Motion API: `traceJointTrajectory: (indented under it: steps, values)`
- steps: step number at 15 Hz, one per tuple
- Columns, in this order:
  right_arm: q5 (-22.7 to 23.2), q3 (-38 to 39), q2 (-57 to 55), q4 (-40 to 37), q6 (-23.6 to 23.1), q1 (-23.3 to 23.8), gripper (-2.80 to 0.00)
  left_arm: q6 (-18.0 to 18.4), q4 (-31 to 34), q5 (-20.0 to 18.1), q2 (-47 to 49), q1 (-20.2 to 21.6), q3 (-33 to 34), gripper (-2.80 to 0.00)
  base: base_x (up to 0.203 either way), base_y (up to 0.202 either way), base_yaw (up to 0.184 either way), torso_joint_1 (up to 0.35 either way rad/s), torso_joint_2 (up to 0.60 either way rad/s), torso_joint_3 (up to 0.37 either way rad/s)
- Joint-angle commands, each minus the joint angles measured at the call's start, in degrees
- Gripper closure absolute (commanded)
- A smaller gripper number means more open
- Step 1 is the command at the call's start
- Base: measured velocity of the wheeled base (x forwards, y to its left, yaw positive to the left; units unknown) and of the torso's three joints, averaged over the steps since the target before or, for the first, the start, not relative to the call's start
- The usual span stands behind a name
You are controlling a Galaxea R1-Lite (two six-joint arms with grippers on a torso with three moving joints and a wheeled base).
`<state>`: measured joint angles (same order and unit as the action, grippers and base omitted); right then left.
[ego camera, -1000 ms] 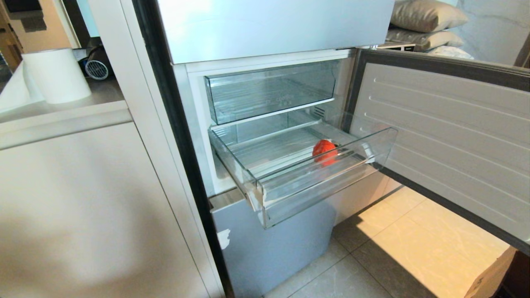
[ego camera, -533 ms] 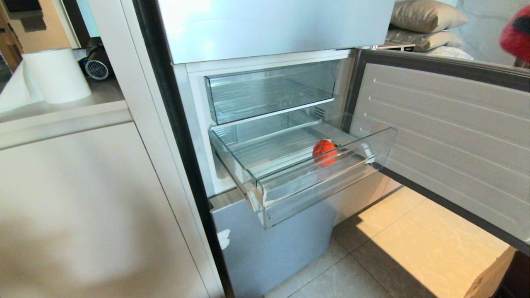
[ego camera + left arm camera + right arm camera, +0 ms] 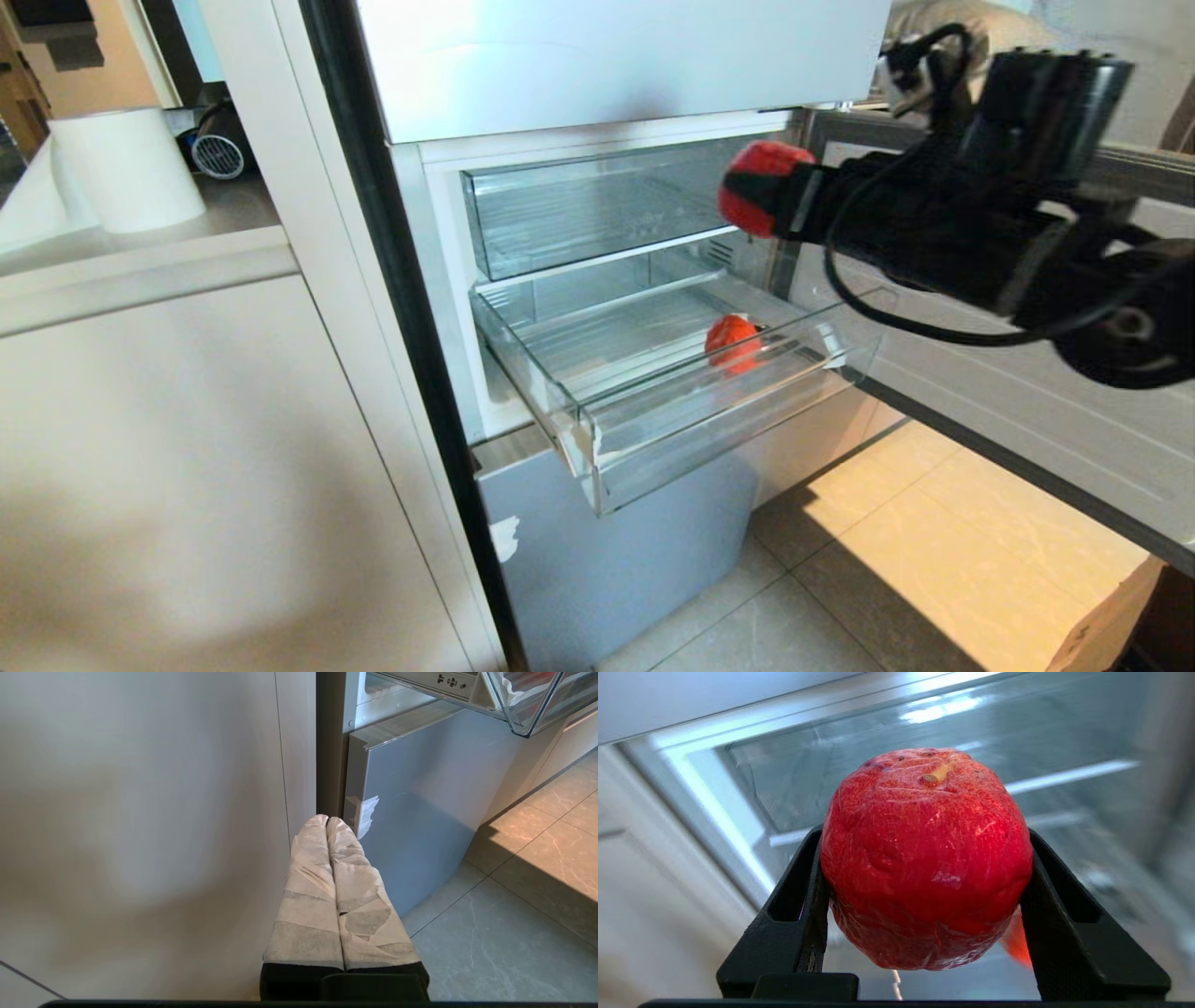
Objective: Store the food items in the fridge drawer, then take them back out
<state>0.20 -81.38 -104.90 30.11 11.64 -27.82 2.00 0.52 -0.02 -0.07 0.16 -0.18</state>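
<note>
My right gripper (image 3: pixel 761 191) is shut on a round red food item (image 3: pixel 754 187), holding it in the air above the pulled-out fridge drawer (image 3: pixel 672 425), in front of the upper clear drawer. In the right wrist view the red food item (image 3: pixel 927 858) sits squeezed between the two black fingers (image 3: pixel 805 896). A second red-orange food item (image 3: pixel 731 342) lies in the fridge drawer near its right front; an orange sliver of it (image 3: pixel 1015 942) shows beneath the held one. My left gripper (image 3: pixel 327 821) hangs low beside the fridge's lower panel, shut and empty.
The fridge door (image 3: pixel 990 308) stands open to the right, just behind my right arm. An upper clear drawer (image 3: pixel 607 205) is pushed in above. A white cabinet (image 3: pixel 187 448) with a paper roll (image 3: pixel 126 168) flanks the left. Tiled floor (image 3: pixel 887 560) lies below.
My right arm has swung in from the upper right, carrying the red food item leftward to above the drawer. The item in the drawer has not moved.
</note>
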Motion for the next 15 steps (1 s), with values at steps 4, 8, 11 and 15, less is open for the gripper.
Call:
traceJointTrajectory:
  steps: [4,8,11,15]
  values:
    - [-4.7,-11.5,-19.0,1.5,0.2,-7.9,0.0,0.0,0.0,0.0,0.0,0.0,0.0,0.0,0.0,0.0,0.0,0.0,0.0,0.0]
    - [-8.5,-10.6,-21.1,1.6,0.0,-8.8,0.0,0.0,0.0,0.0,-0.1,0.0,0.0,0.0,0.0,0.0,0.0,0.0,0.0,0.0]
    - [-9.8,-9.7,-21.1,1.6,-0.1,-8.7,-2.8,0.0,0.0,-0.1,0.0,0.0,0.0,0.0,0.0,0.0,0.0,0.0,0.0,0.0]
    - [-10.3,-7.7,-18.0,1.7,0.0,-8.7,-2.8,0.0,0.0,0.0,0.0,0.0,0.0,0.0,0.0,0.0,0.0,0.0,0.0,0.0]
